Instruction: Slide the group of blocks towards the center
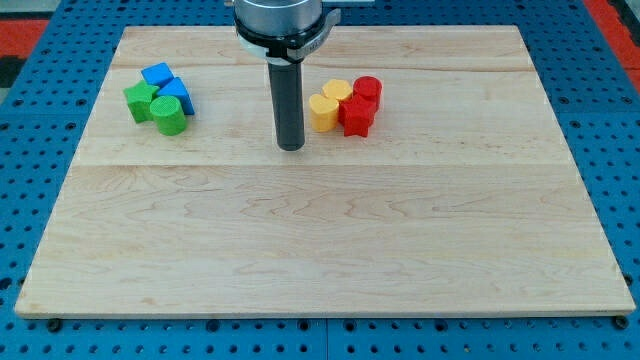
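Note:
My tip (290,146) rests on the wooden board (320,250) a little above its middle. Just to its right lies a tight group: a yellow hexagonal block (322,111), a yellow heart-shaped block (337,91), a red star block (356,115) and a red cylinder (368,90). The tip stands a short gap left of the yellow heart-shaped block, not touching it. At the view's upper left sits a second group: a blue block (157,74), a blue triangular block (177,95), a green star block (139,101) and a green cylinder (169,116).
The board lies on a blue pegboard table (60,200). The arm's grey mount (280,20) hangs over the board's top edge.

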Controlling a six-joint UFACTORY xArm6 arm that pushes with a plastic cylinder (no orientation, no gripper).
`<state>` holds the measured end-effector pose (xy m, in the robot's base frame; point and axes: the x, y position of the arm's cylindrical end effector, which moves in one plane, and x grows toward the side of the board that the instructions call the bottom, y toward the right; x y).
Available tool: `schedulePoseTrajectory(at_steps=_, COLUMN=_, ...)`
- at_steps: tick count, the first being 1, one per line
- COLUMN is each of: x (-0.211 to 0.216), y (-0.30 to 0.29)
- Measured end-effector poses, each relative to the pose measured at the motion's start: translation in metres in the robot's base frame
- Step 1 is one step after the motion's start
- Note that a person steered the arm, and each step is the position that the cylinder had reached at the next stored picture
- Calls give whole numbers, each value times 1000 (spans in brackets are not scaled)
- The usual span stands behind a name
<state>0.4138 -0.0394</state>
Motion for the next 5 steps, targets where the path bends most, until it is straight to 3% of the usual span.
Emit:
schedulePoseTrajectory(at_steps=2, x=26, y=-20)
schedulePoseTrajectory(at_steps=3, x=27, y=-67)
schedulePoseTrajectory(at_steps=5, x=-11, y=-197)
